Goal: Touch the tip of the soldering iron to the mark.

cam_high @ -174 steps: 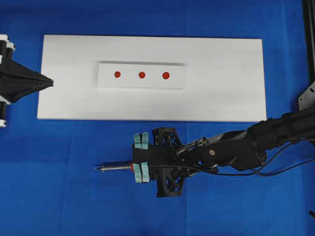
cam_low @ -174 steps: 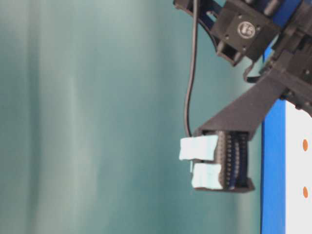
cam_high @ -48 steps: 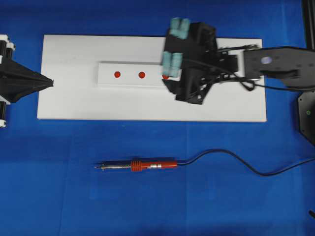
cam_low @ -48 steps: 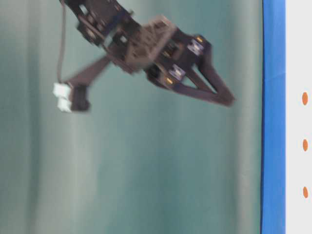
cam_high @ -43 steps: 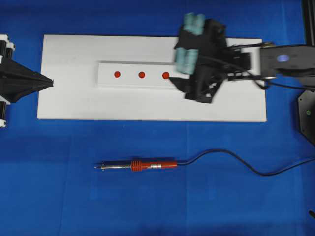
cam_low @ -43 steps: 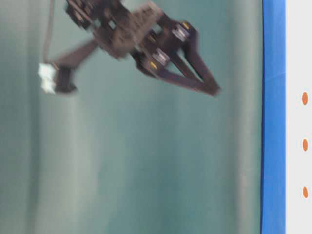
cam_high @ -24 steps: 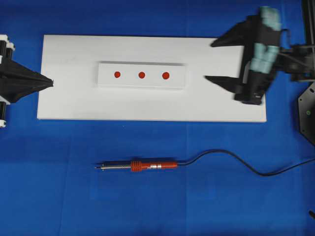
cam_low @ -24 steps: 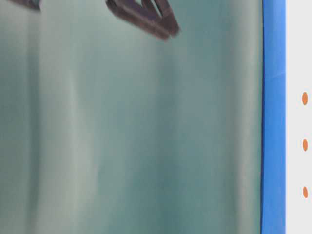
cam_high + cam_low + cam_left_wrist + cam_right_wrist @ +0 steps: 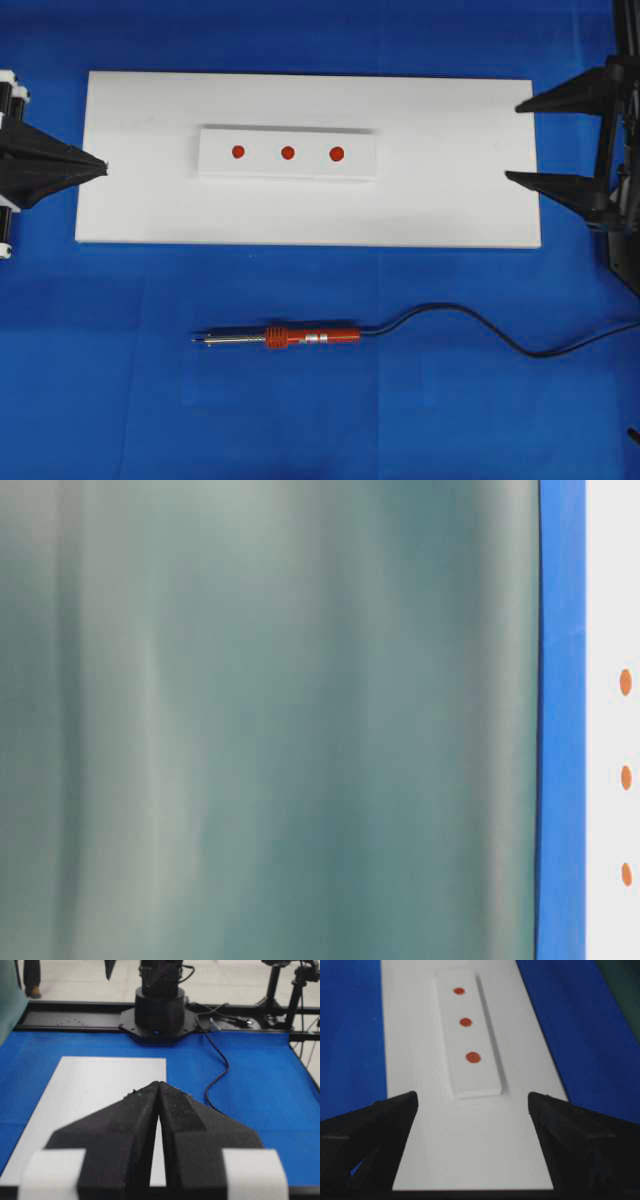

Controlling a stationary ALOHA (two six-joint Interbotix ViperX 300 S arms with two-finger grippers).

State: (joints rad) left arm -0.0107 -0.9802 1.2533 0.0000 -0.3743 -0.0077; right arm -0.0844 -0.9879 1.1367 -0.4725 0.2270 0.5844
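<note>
On blue cloth, slim red-handled soldering iron (image 9: 290,338), silver-tipped, black-corded.

Left hand (image 9: 100,167) pressed shut at the left edge, pointing inward; right hand (image 9: 512,141) spread wide and holding nothing at the right edge, pointing inward too.

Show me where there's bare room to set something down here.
Bare white board lies between the raised block and the open right end effector. Blue cloth is free below the soldering iron. Tightest: the board's left edge, by the shut left end effector.
</note>
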